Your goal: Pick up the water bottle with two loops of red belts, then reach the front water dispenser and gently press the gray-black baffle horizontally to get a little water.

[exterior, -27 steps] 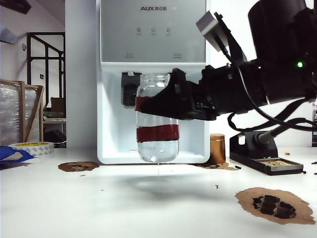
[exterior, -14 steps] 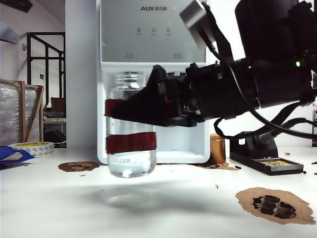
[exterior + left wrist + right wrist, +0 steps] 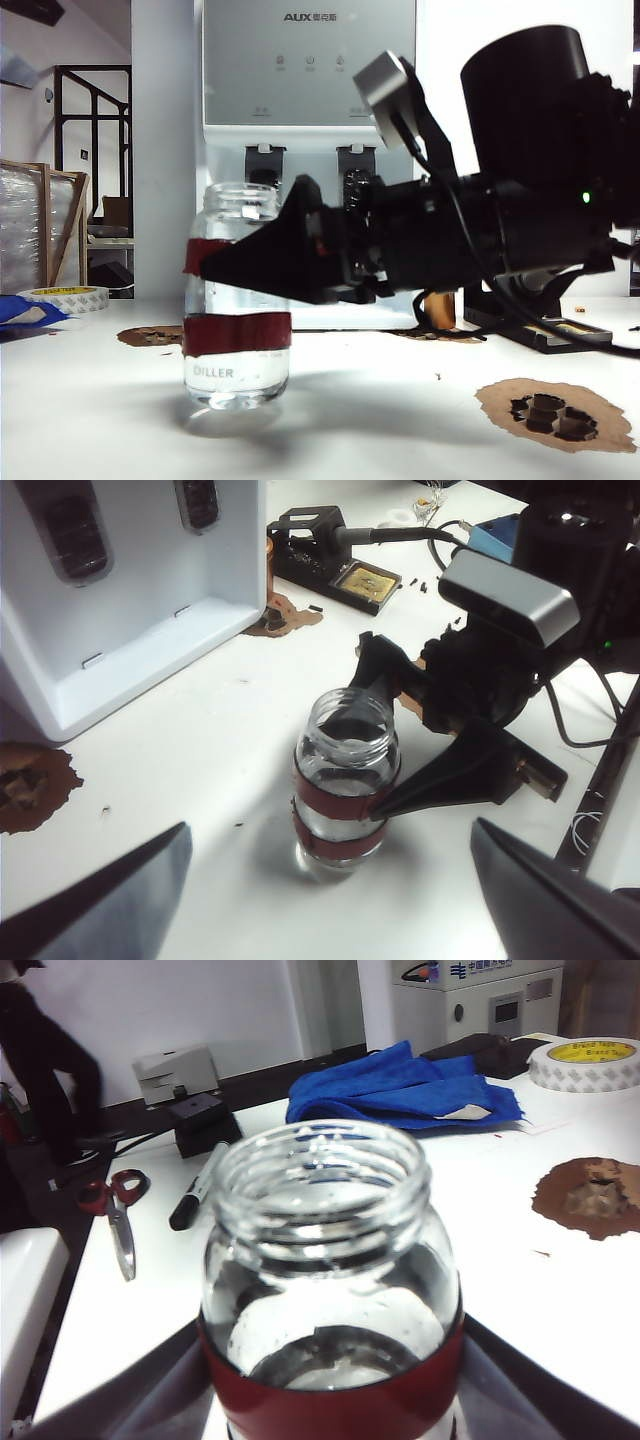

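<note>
The right gripper (image 3: 262,262) is reaching level across the table, clamping the water bottle (image 3: 237,325), while the left gripper (image 3: 330,900) is hovering wide apart above.

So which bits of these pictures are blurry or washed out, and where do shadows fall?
Exterior view: the right gripper is a dark silhouette against the bright water dispenser, and the water bottle casts a soft shadow on the table. Left wrist view: the left gripper's fingers are blurred grey wedges. Right wrist view: the bottle's mouth is slightly soft and the white table glares.
</note>
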Robot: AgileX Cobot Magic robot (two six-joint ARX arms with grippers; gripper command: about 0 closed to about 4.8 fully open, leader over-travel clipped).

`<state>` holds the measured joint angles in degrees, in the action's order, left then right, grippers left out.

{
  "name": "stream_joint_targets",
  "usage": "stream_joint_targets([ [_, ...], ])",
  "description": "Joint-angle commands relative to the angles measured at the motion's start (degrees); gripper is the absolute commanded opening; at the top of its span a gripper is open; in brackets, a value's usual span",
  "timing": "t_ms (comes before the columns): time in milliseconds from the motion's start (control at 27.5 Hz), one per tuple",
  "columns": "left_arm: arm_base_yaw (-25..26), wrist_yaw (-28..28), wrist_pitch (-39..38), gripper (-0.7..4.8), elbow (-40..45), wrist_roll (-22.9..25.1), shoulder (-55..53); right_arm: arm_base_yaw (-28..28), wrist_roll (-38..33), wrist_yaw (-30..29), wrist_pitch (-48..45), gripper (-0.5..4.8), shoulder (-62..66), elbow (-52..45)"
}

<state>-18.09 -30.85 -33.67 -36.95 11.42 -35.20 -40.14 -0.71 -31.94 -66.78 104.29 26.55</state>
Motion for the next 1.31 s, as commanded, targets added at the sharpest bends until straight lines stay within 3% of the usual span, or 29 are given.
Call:
stream_joint_targets([
  [36, 0.0, -0.2, 0.3, 4.79, -0.2, 0.2, -0.1, -0.2, 0.4, -0.7, -2.8, 0.01, 0.7, 0.1],
  [400, 0.0, -0.2, 0.3, 4.79, -0.2, 0.2, -0.1, -0.2, 0.3, -3.7, -2.7, 0.07, 2.9, -0.4],
  [618, -0.1, -0.2, 0.3, 4.79, -0.2, 0.2, -0.1, -0.2, 5.3, 0.9, -3.1, 0.07, 4.5, -0.5],
  [1055, -0.7, 0.0, -0.2, 4.79, -0.2, 0.2, -0.1, -0.2, 2.8, 1.4, -8.0, 0.11, 6.3, -0.5],
  [1127, -0.7, 0.0, -0.2, 4.79, -0.2, 0.2, -0.1, -0.2, 2.1, 0.9, -7.8, 0.65, 6.3, -0.5],
  [1236, -0.7, 0.0, -0.2, 4.79, -0.2, 0.2, -0.1, -0.2, 0.9, 0.8, -7.8, 1.86, 6.3, -0.6],
  [1309, -0.7, 0.0, -0.2, 4.79, -0.2, 0.3, -0.1, -0.2, 0.7, 0.8, -7.8, 1.94, 6.3, -0.6],
])
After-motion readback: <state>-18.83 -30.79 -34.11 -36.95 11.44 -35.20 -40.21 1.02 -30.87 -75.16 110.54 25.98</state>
